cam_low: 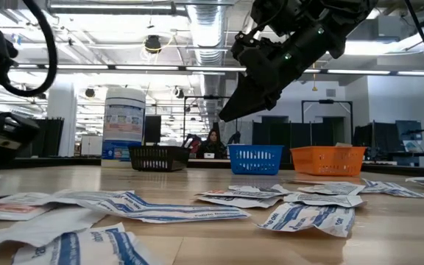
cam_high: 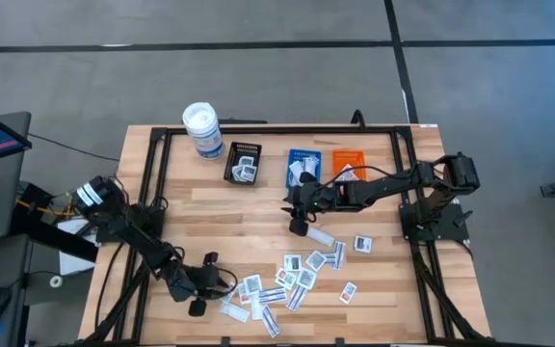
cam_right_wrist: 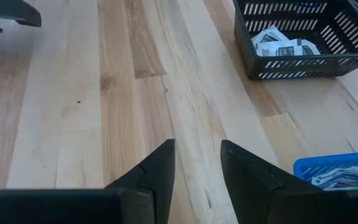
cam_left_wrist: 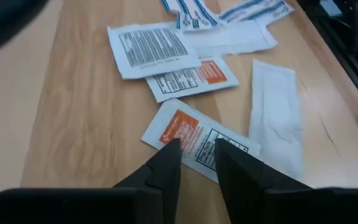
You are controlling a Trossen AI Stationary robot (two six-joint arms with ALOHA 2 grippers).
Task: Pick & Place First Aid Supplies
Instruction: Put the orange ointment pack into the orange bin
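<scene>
The first aid packets [cam_high: 297,275] lie scattered flat on the near middle of the wooden table, white with blue, red or dark print. My left gripper [cam_high: 218,287] sits low at the pile's left end, open by a narrow gap. In the left wrist view its fingertips [cam_left_wrist: 169,152] stand at the edge of a packet with orange print [cam_left_wrist: 194,138]. My right gripper [cam_high: 295,217] hangs open and empty above the table's middle [cam_low: 230,110], over bare wood [cam_right_wrist: 197,152], near the blue tray [cam_high: 303,166]. My left gripper comes down slanting onto the near edge of the orange-printed packet [cam_left_wrist: 188,134], one finger on either side of its middle. The packet lies flat on the table. Whether the fingertips touch it I cannot tell.
Along the far side stand a white canister [cam_high: 202,130], a black tray [cam_high: 244,164] with a few packets in it [cam_right_wrist: 284,40], the blue tray holding packets [cam_right_wrist: 340,173], and an orange tray [cam_high: 349,164]. A dark frame [cam_high: 147,173] runs around the table's edges.
</scene>
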